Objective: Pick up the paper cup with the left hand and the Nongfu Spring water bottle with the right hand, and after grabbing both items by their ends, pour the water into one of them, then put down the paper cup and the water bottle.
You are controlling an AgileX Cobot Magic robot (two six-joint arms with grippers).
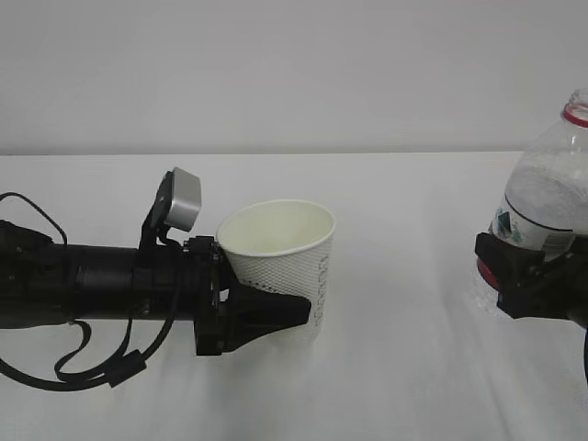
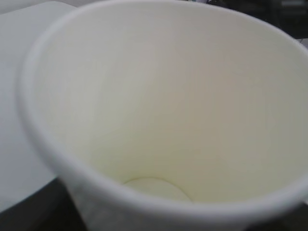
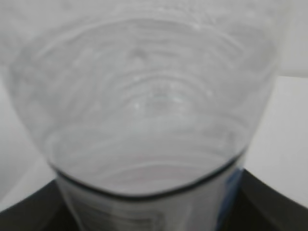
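While both items are already in hand, the pour itself looks not yet begun. Left hand [image 1: 266, 317] comes in from the left of the exterior view, jaws closed on the lower half of the paper cup [image 1: 280, 262], which tilts a bit w/ its mouth leaning toward the arm. Can't tell if its base touches the bench [image 1: 404, 367] or hangs just above. Left wrist view looks straight down into the cup: pale inner wall, round bottom showing, no obvious liquid, though the pic is blurry.

Right hand [image 1: 524, 276] sits at the far right edge, jaws clamped on the water bottle [image 1: 547, 197] about at its label, bottle roughly upright, red neck ring at top, no cap seen. Right wrist view is filled by the clear ribbed body; the water level isn't readable from it.

Cup & bottle are well apart, w/ bare bench between them.

Step in hand, as I judge it: grasps done, bringing the two together comes next. That calls for closing the gap, getting the bottle's neck above the cup mouth, cup held level, then tipping the bottle slowly. Risk: thin cup wall may squash under the jaws.
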